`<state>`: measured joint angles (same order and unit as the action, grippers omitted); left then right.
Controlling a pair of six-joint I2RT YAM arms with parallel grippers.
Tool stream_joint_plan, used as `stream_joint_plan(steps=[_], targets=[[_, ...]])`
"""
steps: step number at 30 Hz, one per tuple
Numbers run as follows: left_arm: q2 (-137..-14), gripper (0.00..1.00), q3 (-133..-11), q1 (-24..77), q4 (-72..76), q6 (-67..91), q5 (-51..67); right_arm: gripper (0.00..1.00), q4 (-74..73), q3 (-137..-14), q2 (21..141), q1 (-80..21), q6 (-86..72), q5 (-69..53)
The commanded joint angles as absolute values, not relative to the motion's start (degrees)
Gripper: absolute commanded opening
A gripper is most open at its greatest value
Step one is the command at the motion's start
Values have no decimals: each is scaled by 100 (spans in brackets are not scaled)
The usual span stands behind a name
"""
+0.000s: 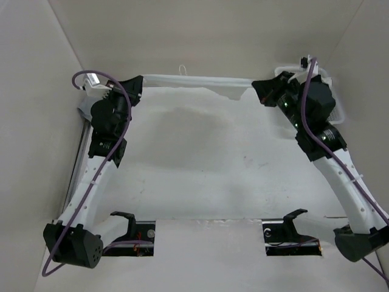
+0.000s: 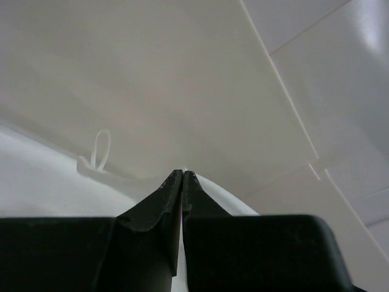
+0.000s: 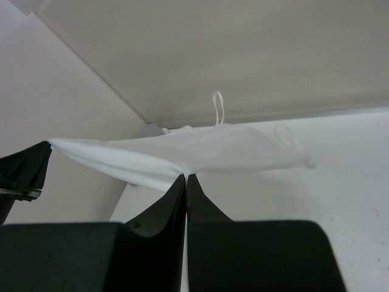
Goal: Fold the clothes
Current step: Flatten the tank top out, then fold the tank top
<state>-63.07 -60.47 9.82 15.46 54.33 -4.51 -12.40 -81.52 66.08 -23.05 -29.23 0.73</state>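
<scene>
The clothes (image 1: 196, 80), a thin white top, hang stretched in a taut band between my two grippers above the far side of the table. A narrow strap loop (image 1: 181, 69) sticks up from its top edge. My left gripper (image 1: 137, 84) is shut on the left end. In the left wrist view its jaws (image 2: 183, 174) pinch white fabric (image 2: 36, 182), with a strap loop (image 2: 100, 152) beside them. My right gripper (image 1: 259, 85) is shut on the right end. In the right wrist view its tips (image 3: 186, 177) nip the lower edge of the cloth (image 3: 200, 149).
White walls (image 1: 36, 121) enclose the table on the left, back and right. A pale bin rim (image 1: 340, 112) shows behind the right arm. A grey bundle (image 1: 84, 112) lies behind the left arm. Two black brackets (image 1: 129, 220) (image 1: 293, 218) stand at the near edge.
</scene>
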Motion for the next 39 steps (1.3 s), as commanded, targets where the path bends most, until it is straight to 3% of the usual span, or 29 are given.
stream_joint_plan(steps=[1, 10, 15, 20, 23, 26, 31, 39], targets=[[-6004, 1, -4926, 1103, 2021, 5572, -396, 3, -784, -6825, 6233, -2324, -3242, -53], [-4573, 2, -1778, 752, 1908, 5792, 262, 3, 105, -3089, 5081, -2877, -4270, 35], [-2948, 2, -792, 698, 233, 5976, 729, 2, -218, -1699, 4099, -4104, -5121, 315], [-1146, 2, -773, 1031, -2140, 6152, 494, 2, -1544, -1529, 2999, -5688, -6186, 1220], [-853, 2, -1019, 1261, -2531, 6196, 28, 3, -1968, -1888, 2996, -6164, -6267, 1652], [-1412, 2, -1431, 1261, -2007, 6013, -368, 3, -1785, -2380, 3601, -5641, -5672, 1618], [-3450, 2, -1828, 1147, -57, 5880, -483, 3, -732, -2935, 4726, -4173, -4598, 890], [-6254, 2, -2442, 866, 2002, 6160, -633, 3, 649, -3760, 6835, -2528, -4114, -113]])
